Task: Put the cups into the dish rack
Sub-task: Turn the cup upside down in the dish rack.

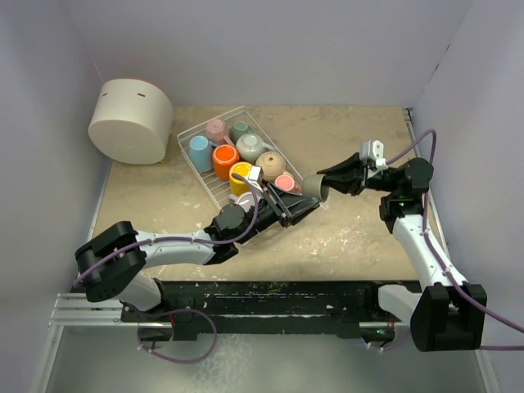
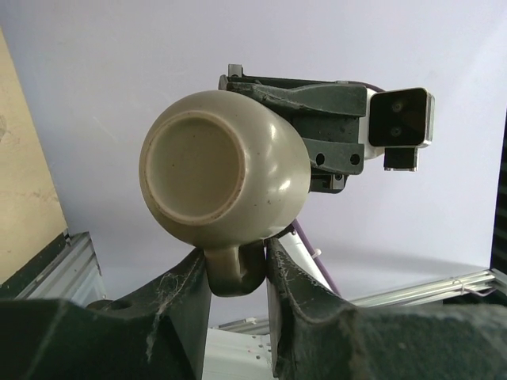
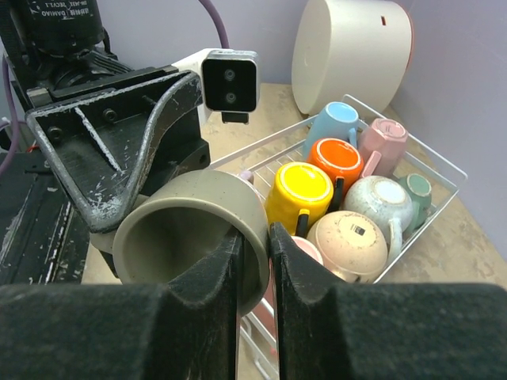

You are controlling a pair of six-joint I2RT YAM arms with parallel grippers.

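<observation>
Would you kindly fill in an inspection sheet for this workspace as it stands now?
Surface: beige table, mottled with pale marks.
Job's things: the dish rack at the far left-centre holds coloured mugs, mostly base up. An olive-grey mug is in the air off the rack's near-right end, between both grippers.
Clutter: white cylindrical container at the far-left corner, apart from the rack.
Grippers: the left gripper is closed on the olive-grey mug's handle. The right gripper pinches its rim wall, one finger inside.
Cables: purple cables run along both arms.
Surroundings: pale walls on three sides; a black beam and metal rails along the table's near edge.
</observation>
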